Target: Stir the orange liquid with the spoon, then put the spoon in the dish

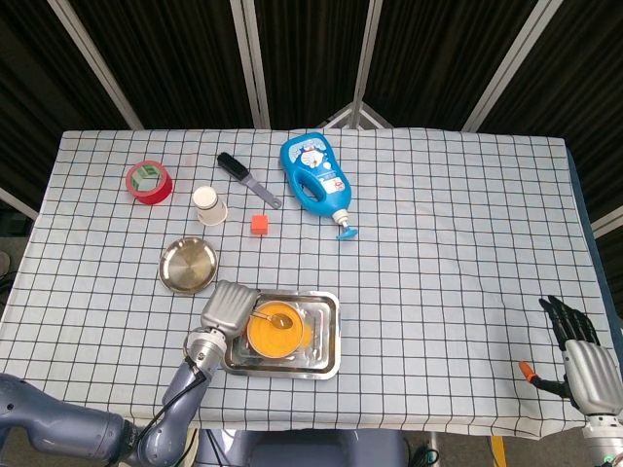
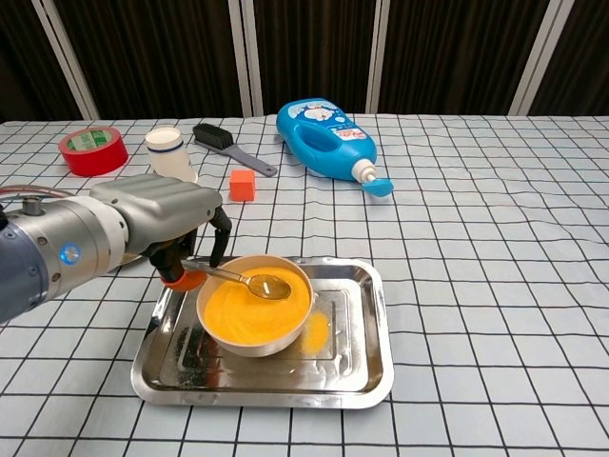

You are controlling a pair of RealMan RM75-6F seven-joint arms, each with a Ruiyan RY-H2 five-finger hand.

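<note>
A white bowl of orange liquid (image 1: 278,336) (image 2: 249,309) stands in a steel tray (image 1: 329,336) (image 2: 373,333) near the table's front edge. The metal spoon (image 1: 274,319) (image 2: 240,278) lies across the bowl, its scoop over the liquid and its handle pointing left. My left hand (image 1: 226,307) (image 2: 157,219) is at the handle's end, fingers arched over it and an orange-tipped thumb just beneath. Whether they press on the handle cannot be told. The round steel dish (image 1: 188,265) sits left of the tray and behind it. My right hand (image 1: 582,355) hangs past the front right corner, fingers spread and holding nothing.
At the back of the table lie a red tape roll (image 1: 148,181) (image 2: 92,150), a paper cup (image 1: 208,204) (image 2: 167,149), a black brush (image 1: 247,178) (image 2: 231,148), an orange cube (image 1: 259,224) (image 2: 242,185) and a blue bottle (image 1: 315,179) (image 2: 328,138) on its side.
</note>
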